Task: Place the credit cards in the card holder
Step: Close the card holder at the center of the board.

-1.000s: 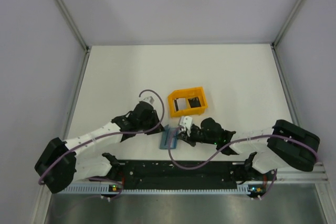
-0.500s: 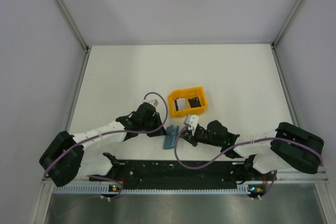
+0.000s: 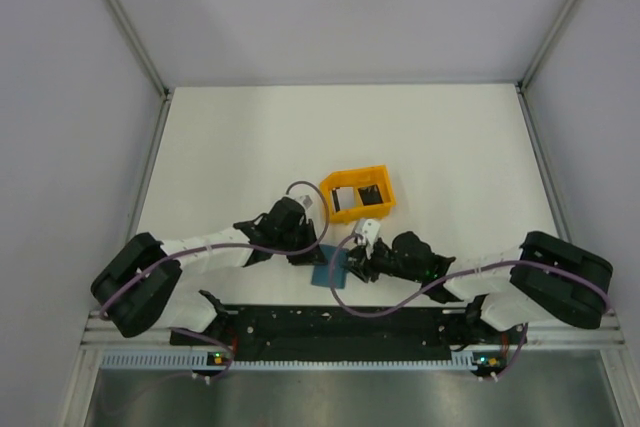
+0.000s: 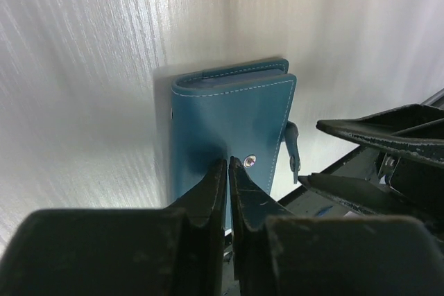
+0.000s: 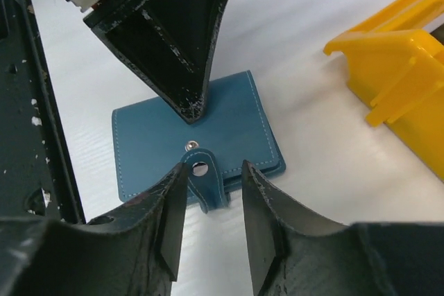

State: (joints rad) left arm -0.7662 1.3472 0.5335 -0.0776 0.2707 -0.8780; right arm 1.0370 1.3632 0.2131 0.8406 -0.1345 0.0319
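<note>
The teal-blue card holder (image 3: 328,269) lies closed and flat on the table near the front edge, also in the left wrist view (image 4: 236,119) and the right wrist view (image 5: 156,140). My left gripper (image 3: 316,252) is shut, and its tips (image 4: 228,163) press down on the cover beside the snap stud. My right gripper (image 5: 211,171) is open, its fingers on either side of the holder's loose strap tab (image 5: 206,179) without gripping it. The credit cards, one dark (image 3: 372,194) and one pale (image 3: 345,200), lie in the orange tray.
The orange open-topped tray (image 3: 357,175) stands just behind the holder and is close on the right in the right wrist view (image 5: 395,67). The black base rail (image 3: 340,322) runs right in front of the holder. White walls enclose the table.
My left gripper has moved right onto the holder. The holder has gone from lifted and partly open to closed and flat, a little further right. My right gripper has stayed beside it.
</note>
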